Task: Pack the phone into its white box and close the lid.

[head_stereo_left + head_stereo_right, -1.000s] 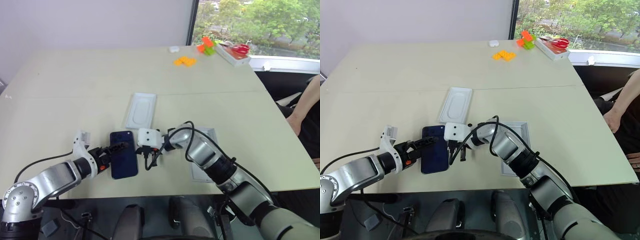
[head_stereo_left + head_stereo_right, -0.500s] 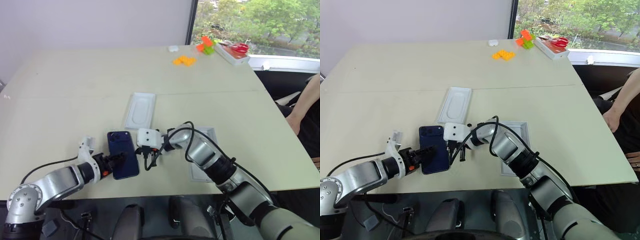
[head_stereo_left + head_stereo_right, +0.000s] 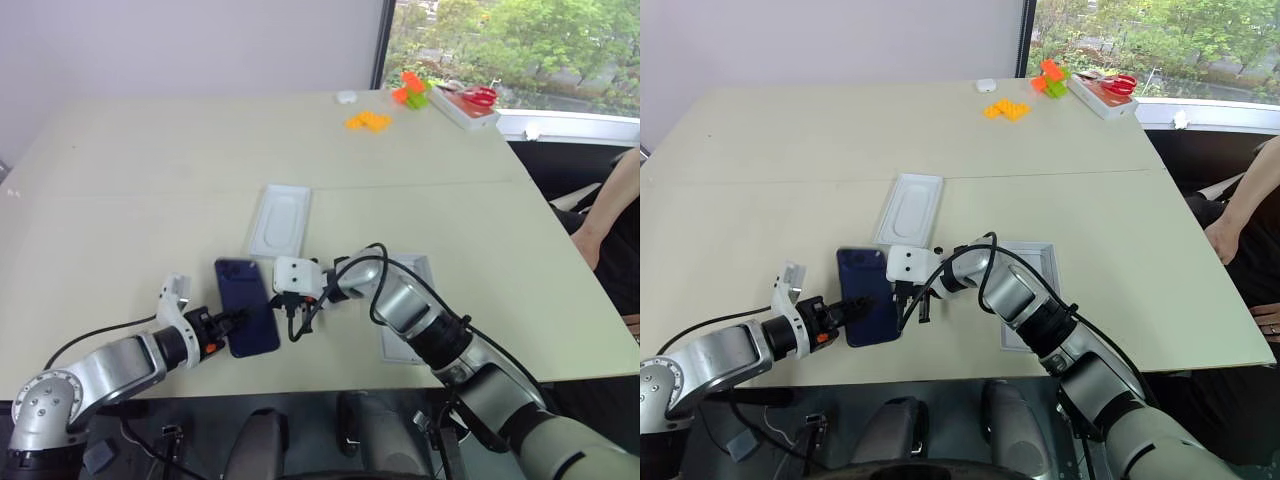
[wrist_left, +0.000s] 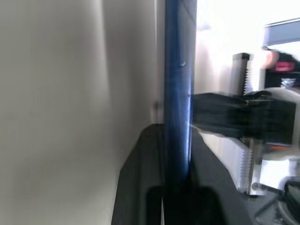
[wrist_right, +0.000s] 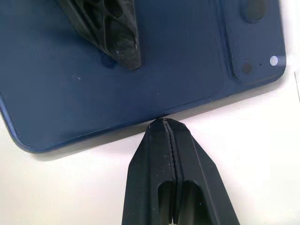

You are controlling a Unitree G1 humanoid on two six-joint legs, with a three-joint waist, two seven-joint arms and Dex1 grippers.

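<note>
Two grippers meet at one phone (image 3: 246, 305), a slim dark blue slab lying near the front edge of the table (image 3: 130, 180), camera cluster toward the far end. From the left, the left gripper (image 3: 862, 309) is clamped on the phone's near long edge: its wrist view shows the blue edge (image 4: 178, 98) pinched between two black fingers, one over the top face, one under. From the right, the right gripper (image 3: 297, 322) stands with its fingers pressed together, tips touching the opposite long edge, seemingly as a stop; whether it actually bears on the glass is hard to tell from above. Off to the right, well apart from the phone, the box (image 3: 1032, 262) lies open and partly hidden behind the right arm. Beyond the phone, a white insert (image 3: 281, 221) with an oval hollow rests flat. Stiff, thin and glossy, the phone probably handles as a slippery, fairly dense slab that scratches or cracks if dropped or levered hard. Its long edges look like the safest hold, near mid-length, so it does not swing. A pinch close to one end may let the far end droop once lifted.
</note>
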